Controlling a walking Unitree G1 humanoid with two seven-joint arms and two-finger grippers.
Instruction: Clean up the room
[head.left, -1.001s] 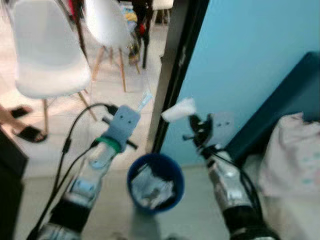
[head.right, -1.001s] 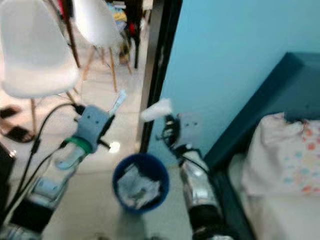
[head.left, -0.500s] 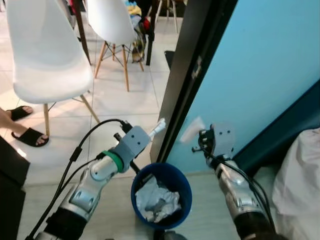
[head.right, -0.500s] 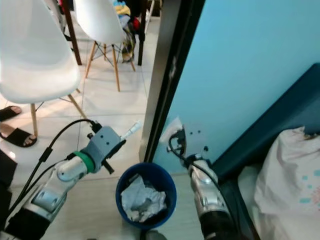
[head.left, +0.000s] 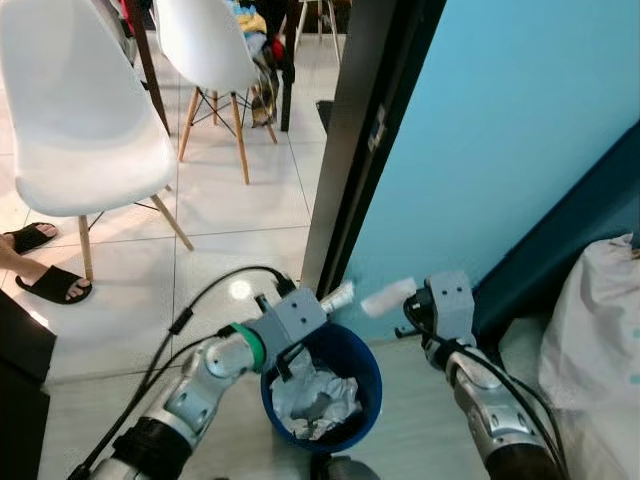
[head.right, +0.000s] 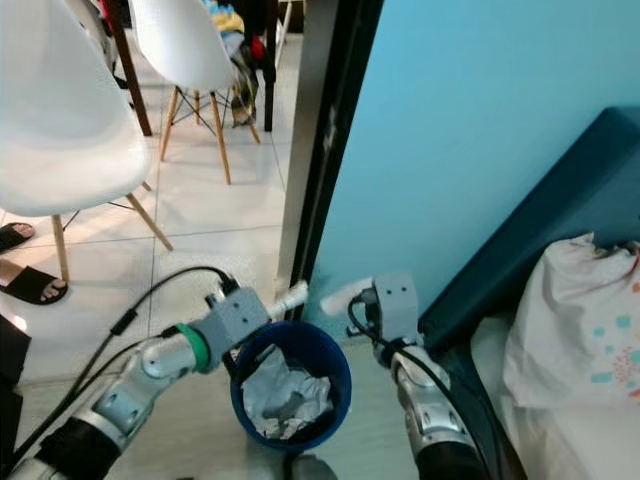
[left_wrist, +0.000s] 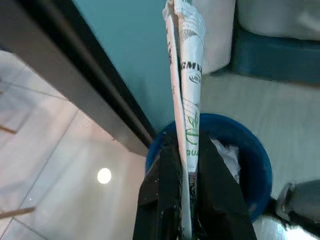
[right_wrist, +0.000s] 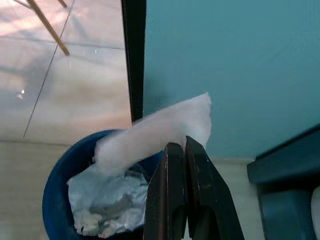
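Observation:
A round blue bin (head.left: 372, 375) holding crumpled white paper (head.left: 318, 396) stands on the floor by a dark door frame. My left gripper (head.left: 318, 304) hovers over the bin's far-left rim, shut on a rolled white wrapper with green print (left_wrist: 187, 85). The wrapper's tip (head.left: 340, 294) pokes out above the bin. My right gripper (head.left: 408, 305) sits just right of the bin's rim, shut on a white tissue (head.left: 387, 296). In the right wrist view the tissue (right_wrist: 155, 131) hangs above the bin (right_wrist: 59, 179).
A dark door frame (head.left: 365, 150) and a light blue wall (head.left: 510, 130) rise behind the bin. Two white chairs (head.left: 75, 110) stand on the tiled floor to the left. A person's sandalled foot (head.left: 45, 285) rests at the far left. A bed with a pale cover (head.left: 600, 330) lies right.
Both grippers have come lower and closer to the bin, the left one now over its rim. The camera has tilted and steadied, so the whole scene has shifted.

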